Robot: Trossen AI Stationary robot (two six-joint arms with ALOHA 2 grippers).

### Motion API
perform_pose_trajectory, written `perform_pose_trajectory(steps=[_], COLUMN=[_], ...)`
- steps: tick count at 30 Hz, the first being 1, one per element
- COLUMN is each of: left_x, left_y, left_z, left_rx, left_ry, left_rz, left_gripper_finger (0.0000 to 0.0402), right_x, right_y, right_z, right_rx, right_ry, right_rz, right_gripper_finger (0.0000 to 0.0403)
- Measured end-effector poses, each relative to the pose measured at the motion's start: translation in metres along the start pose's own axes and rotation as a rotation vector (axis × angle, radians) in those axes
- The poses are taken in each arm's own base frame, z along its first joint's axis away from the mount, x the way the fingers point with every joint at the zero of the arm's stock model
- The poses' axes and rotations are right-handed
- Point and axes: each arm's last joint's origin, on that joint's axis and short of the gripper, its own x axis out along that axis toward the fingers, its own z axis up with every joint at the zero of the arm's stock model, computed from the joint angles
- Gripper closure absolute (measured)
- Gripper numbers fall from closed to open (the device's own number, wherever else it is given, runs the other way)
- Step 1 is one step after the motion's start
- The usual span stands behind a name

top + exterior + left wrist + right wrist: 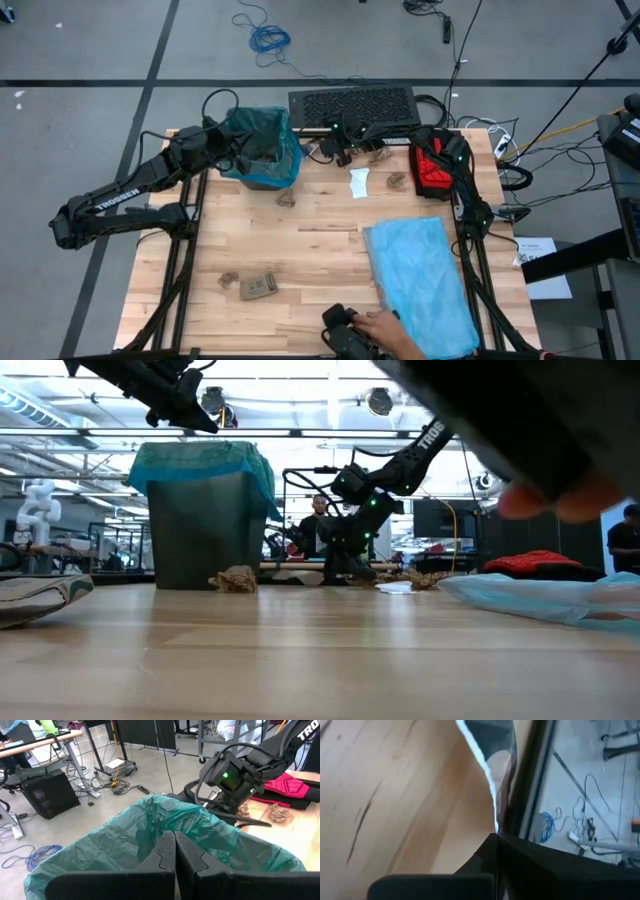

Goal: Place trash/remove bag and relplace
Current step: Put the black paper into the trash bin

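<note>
A: Where's the bag?
B: The teal bag (262, 146) lines the bin (190, 535) at the far left of the tabletop (300, 270), its rim folded over so it stays open for trash.

A: Left hand?
B: The left hand (175, 851) hovers right over the bag's opening, fingers pressed together, holding nothing visible.

A: Right hand?
B: The right hand (338, 140) is low at the far edge, centre, just beside the brown paper wads (385, 158). Its fingers are pressed together; whether they pinch a wad can't be told.

A: Other trash?
B: A white scrap (359, 182) sits far centre, one wad (288, 197) lies by the bin, and a tan card (258, 287) near left. All are outside the bag, so the filling looks unfinished.

A: Anything else?
B: A pale blue bag (418, 282) lies flat on the right, probably the replacement. A red glove (432, 167) lies far right, and a person's hand (382, 327) shows at the near edge.
</note>
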Motion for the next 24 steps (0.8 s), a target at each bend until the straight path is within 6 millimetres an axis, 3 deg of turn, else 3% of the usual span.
perform_pose_trajectory(steps=[6,15,20,24], left_x=[0.000,0.000,0.000,0.000], left_y=[0.000,0.000,0.001,0.002], left_z=[0.000,0.000,0.000,0.003], left_rx=[0.000,-0.016,-0.021,-0.029], left_ry=[0.000,0.000,0.001,-0.026], left_rz=[0.000,0.001,0.022,0.047], left_gripper_finger=[0.0402,0.0402,0.0402,0.0402], right_x=[-0.030,-0.106,-0.161,-0.196], right_y=[-0.022,-0.055,-0.078,-0.085], right_z=[0.003,0.016,0.038,0.069], right_rx=[0.105,0.248,0.318,0.311], right_ry=[-0.040,-0.090,-0.262,-0.466], right_rz=[-0.021,-0.060,-0.207,-0.301], right_gripper_finger=[0.0403,0.0403,0.0403,0.0403])
